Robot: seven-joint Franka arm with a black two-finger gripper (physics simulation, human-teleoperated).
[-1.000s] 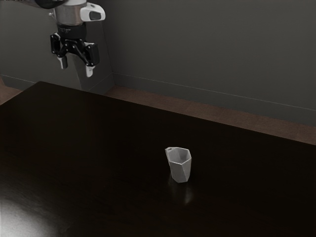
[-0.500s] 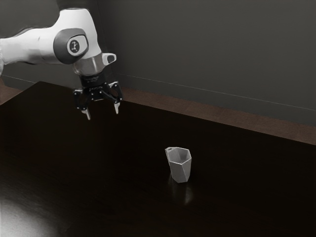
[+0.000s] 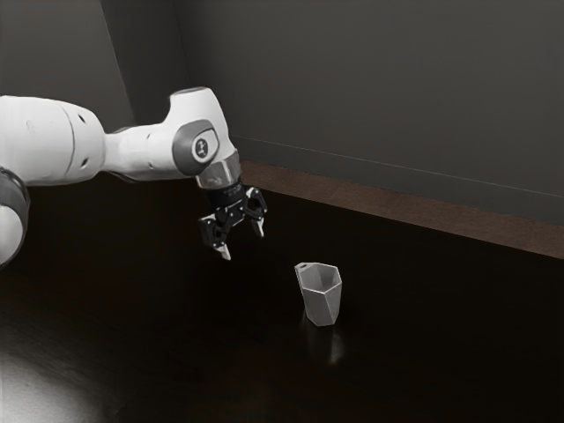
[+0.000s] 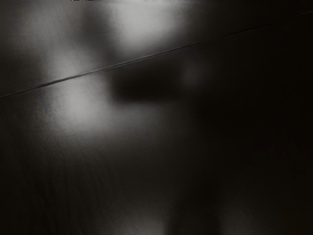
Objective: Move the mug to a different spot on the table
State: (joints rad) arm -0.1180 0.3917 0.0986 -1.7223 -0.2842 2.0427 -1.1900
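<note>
A faceted grey mug (image 3: 320, 293) stands upright on the dark table (image 3: 132, 335), its small handle turned toward the exterior view's left. My gripper (image 3: 242, 242) hangs open above the table, up and toward the exterior view's left of the mug, with nothing between its white-tipped fingers (image 3: 261, 228). It is apart from the mug. In the wrist view, the glossy dark table surface (image 4: 156, 161) lies below my hand, crossed by a thin seam line (image 4: 146, 58).
The table's far edge (image 3: 397, 225) runs along a brown floor strip by the grey wall. Open dark tabletop lies all around the mug.
My arm has swung down and toward the exterior view's right, bringing the gripper from high at the upper left to just above the table near the mug. The mug has not moved.
</note>
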